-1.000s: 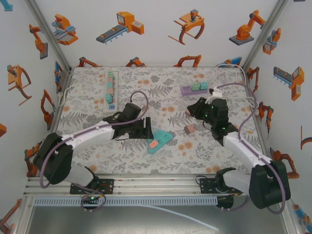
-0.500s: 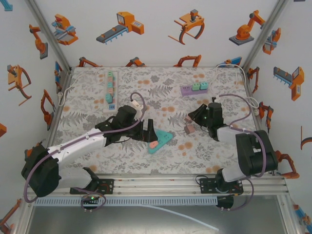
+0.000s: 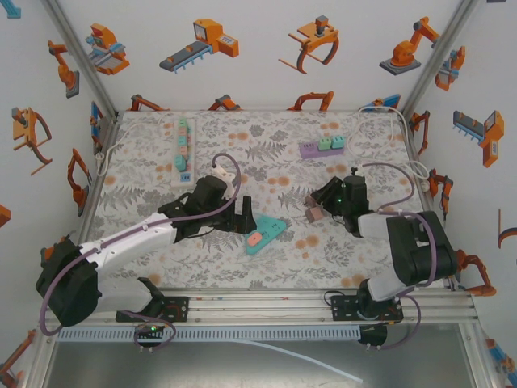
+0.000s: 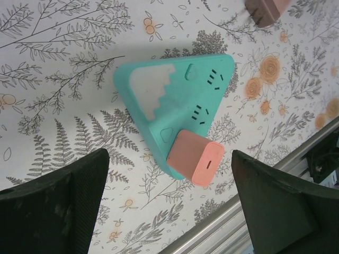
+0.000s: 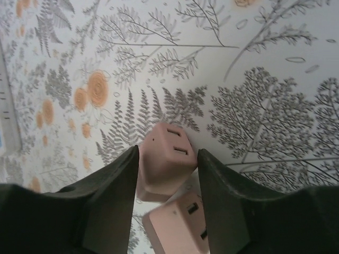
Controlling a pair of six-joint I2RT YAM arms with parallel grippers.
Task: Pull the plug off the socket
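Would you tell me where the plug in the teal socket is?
The plug sits mid-table in the top view, at the near-left corner of the teal socket, beside the left gripper.

The left arm (image 3: 137,238) stretches from its base at the near left corner diagonally toward the middle of the desk, white links bent sharply at the elbow, wrist turned so the end effector (image 3: 245,217) points right. In the left wrist view its end effector (image 4: 168,159) stands wide open, the two dark fingers (image 4: 63,206) far apart and above the desk surface. The right arm (image 3: 400,242) folds tightly on itself, elbow near the right wall, wrist reaching left. Its end effector (image 5: 168,153) has both fingers (image 5: 106,196) open at the sides of a pink block (image 5: 161,159).
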